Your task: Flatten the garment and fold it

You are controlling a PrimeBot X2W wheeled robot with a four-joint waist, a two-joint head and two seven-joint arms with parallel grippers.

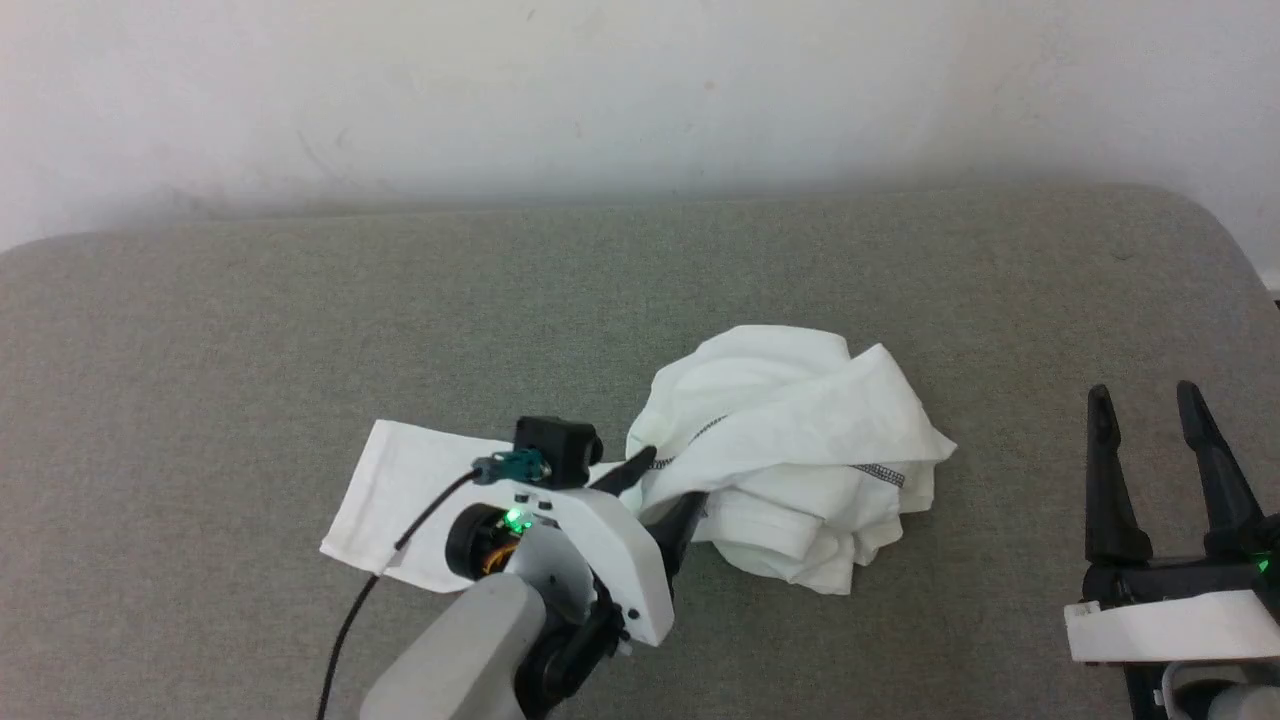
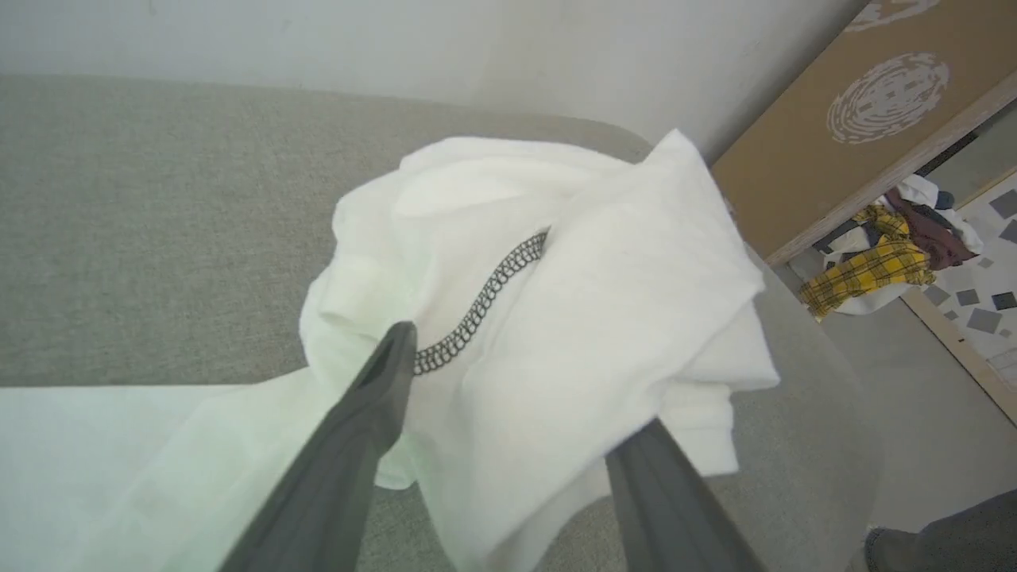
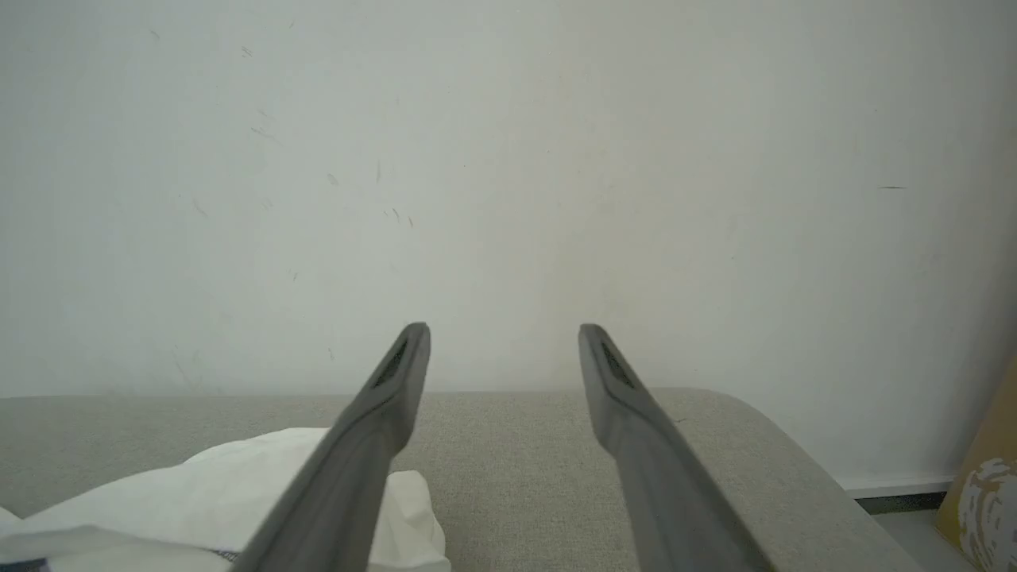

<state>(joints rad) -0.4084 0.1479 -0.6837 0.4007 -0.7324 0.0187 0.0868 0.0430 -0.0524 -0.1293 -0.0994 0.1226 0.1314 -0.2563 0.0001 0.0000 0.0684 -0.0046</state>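
**Surface and room.** A grey-green upholstered surface point(image 1: 300, 330) with a rounded far-right corner is spread across the head view. It is backed by a plain white wall point(image 1: 600, 90) with faint scuffs. In the left wrist view, past that corner, a brown board point(image 2: 834, 135) printed with a pale round pattern is leaned against the wall. Beside its foot a heap of clothes point(image 2: 874, 266), one piece yellow plaid, is left on a floor point(image 2: 985, 318) marked with grey squares.

**Garment** point(image 1: 790, 440). White, laid right of centre on the surface. Its left part is spread flat and partly covered by the left arm. The rest is bunched into a crumpled mound to the right. Dark grey stitching point(image 2: 485, 302) is exposed along a seam on the mound.

**Left arm.** It is reached in from the lower edge with the wrist turned to the right, and a black cable point(image 1: 345, 625) is trailed off it. The left gripper point(image 1: 665, 495) is set against the left flank of the mound. Its fingers point(image 2: 342, 461) are held well apart and unclenched. Loose cloth is draped between them and is not clamped. One tip is laid by the stitched seam; the other is partly covered by a fold.

**Right arm.** It is placed at the lower right, well apart from the garment. The right gripper point(image 1: 1145, 400) is pointed at the wall, spread wide and empty, over bare upholstery.
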